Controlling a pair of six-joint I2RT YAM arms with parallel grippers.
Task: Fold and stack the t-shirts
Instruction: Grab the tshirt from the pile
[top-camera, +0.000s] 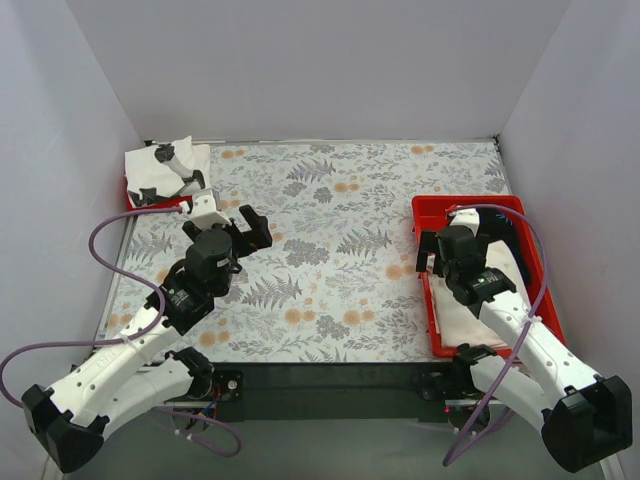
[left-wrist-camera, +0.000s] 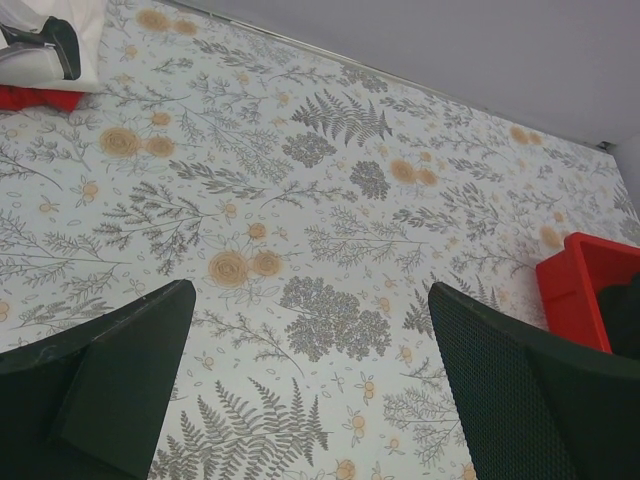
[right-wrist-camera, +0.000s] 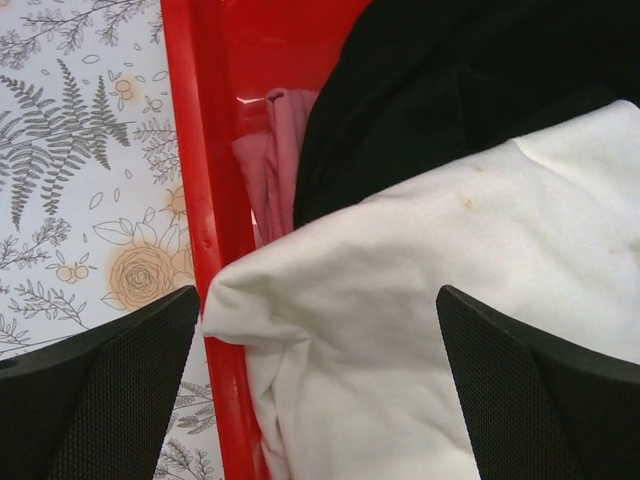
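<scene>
Your right claw hangs wide open, empty, over the cream tee; left claw likewise open and empty, but over the tablecloth. Pick-up looks next: pinch the tee's edge.

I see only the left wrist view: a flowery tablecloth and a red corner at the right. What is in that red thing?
Observer: It is a red tray holding a cream-white t-shirt.
Operator: Anything else inside?
Observer: A black t-shirt and a pinkish one, beside the cream one.
Operator: Is the other hand near?
Observer: Yes, the right hand hangs open right over the cream-white t-shirt.
</scene>
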